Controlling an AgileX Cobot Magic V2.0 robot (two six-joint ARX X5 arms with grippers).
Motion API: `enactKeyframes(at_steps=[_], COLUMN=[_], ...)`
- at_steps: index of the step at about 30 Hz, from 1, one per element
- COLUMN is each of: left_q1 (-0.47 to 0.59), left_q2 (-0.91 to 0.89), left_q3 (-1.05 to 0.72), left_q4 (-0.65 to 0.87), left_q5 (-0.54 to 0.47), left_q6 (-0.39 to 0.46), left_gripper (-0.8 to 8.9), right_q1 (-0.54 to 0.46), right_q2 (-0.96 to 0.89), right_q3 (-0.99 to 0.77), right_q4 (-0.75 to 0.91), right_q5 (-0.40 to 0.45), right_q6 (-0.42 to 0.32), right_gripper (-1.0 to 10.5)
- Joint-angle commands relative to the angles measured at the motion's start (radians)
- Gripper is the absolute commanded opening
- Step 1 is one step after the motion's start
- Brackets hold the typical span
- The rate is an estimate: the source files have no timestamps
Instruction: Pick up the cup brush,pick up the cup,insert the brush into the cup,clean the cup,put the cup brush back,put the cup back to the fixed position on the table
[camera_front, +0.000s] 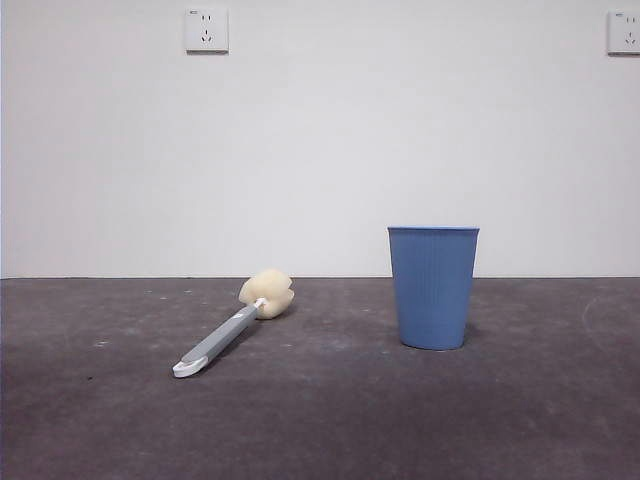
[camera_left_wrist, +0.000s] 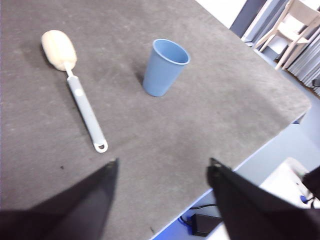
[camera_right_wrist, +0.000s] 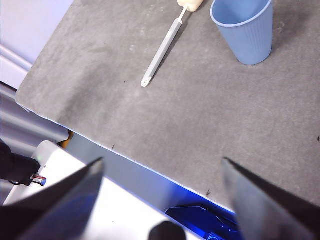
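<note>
Both arms parked, neither one in the front view. Cup brush lies flat on the table, sponge head toward the back wall, white looped end of the handle toward the near edge, handle running diagonally. Cup stands upright, mouth up, off to one side of the brush and well apart from it, nothing inside that I can see. Left gripper hovers high over the near part of the table, jaws spread wide with only bare tabletop between them; its camera shows the brush and the cup both well ahead of the jaws, untouched. Right gripper hangs above the near table edge, jaws also wide apart and holding nothing; its camera catches the brush handle with the sponge cut off at the frame border, plus the cup beside it. A white base unit sits below the table edge in both wrist views. Two wall sockets on the white wall behind. A pale wooden chair stands past the far table corner in the left wrist view.
</note>
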Motion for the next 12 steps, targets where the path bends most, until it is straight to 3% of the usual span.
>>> enactKeyframes(at_steps=[1,6,12], left_q1=[0.000,-0.018,-0.114], left_q2=[0.032,0.123,0.292], left_q3=[0.008,0.019,0.068], left_q4=[0.024,0.064,0.106], left_q5=[-0.017,-0.060,-0.110], left_q6=[-0.013,-0.015,-0.015], left_gripper=[5.56,5.56,5.56], right_q1=[0.002,0.002,0.002], right_q2=[0.003,0.018,0.047], right_q3=[0.004,0.004,0.004], right_q4=[0.004,0.005,0.019], right_q5=[-0.001,0.000,0.000], right_q6=[-0.008,-0.009,-0.009], right_gripper=[6.0,6.0,6.0])
